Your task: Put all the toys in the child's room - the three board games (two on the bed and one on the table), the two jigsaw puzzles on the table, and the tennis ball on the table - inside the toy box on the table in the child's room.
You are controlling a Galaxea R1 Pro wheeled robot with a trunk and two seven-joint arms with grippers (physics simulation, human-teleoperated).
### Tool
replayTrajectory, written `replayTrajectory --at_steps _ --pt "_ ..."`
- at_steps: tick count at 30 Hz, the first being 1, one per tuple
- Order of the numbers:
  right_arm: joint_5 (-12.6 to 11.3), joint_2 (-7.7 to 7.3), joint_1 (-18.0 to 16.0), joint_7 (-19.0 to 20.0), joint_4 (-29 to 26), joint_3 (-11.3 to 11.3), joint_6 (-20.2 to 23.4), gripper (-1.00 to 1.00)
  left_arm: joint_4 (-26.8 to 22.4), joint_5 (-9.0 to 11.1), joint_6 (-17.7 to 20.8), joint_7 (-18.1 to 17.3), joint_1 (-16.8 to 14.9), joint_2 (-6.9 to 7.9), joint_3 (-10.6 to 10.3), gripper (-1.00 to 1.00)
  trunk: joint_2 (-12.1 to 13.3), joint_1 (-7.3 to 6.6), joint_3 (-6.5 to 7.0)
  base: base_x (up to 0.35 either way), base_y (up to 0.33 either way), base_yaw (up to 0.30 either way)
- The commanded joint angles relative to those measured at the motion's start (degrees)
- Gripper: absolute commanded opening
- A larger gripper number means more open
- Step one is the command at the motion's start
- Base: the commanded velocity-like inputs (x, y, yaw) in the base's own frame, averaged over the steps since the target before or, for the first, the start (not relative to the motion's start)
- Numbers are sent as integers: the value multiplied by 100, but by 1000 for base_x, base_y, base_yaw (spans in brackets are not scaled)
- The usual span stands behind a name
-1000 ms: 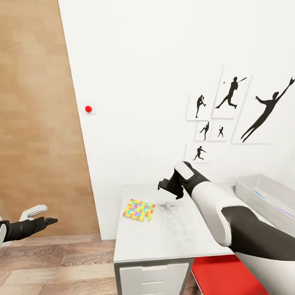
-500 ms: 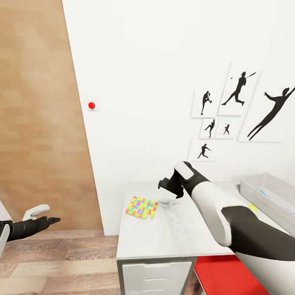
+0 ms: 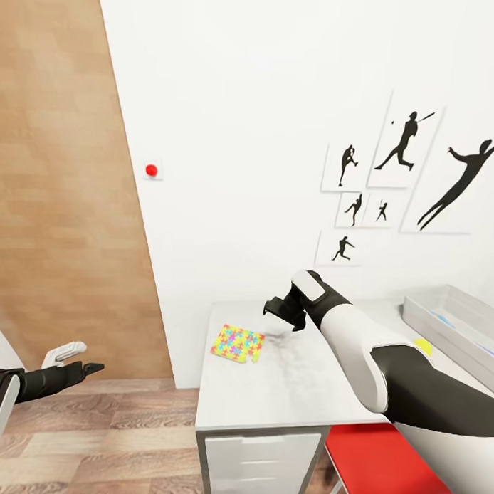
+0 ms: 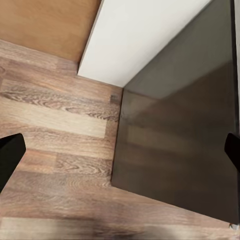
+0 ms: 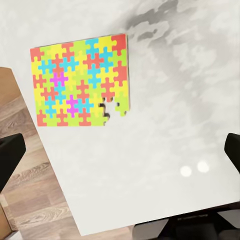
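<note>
On the table (image 3: 292, 391), a puzzle (image 3: 236, 343) is seen just left of and below the right tool (image 3: 279, 310), which is held open and empty.

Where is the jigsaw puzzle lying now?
In the head view, the jigsaw puzzle lies flat on the table, near its left edge, just left of the open right tool.

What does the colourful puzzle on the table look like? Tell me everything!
The jigsaw puzzle is a thin flat square of interlocking pieces in yellow, green, blue, orange-red and pink. It looks like card. Along one edge near a corner, a piece or so is missing, leaving a notch, with one yellow-green piece sticking out beside the gap. It lies flat on the pale table, near its left end and close to the edge. Nothing else touches it; the right tool hovers above the table beside it, open.
</note>
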Motion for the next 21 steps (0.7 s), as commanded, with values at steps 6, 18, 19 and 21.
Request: replayTrajectory --at_steps 6,18,19,21 --pt "-53 0 -4 -26 -13 24 15 100 -3 15 35 -25 -6 -25 9 100 -14 4 -70 0 0 61" --pt "-21 0 -1 191 -73 32 0 100 -27 24 32 -38 -6 -72 8 100 -14 4 -183 0 0 122" --pt "-21 0 0 195 -74 32 0 100 -28 24 31 -41 -6 -73 8 100 -14 4 -192 0 0 129" --pt "-19 0 2 198 -77 33 -4 100 -29 25 31 -59 -6 -75 8 100 -14 4 -211 0 0 129"
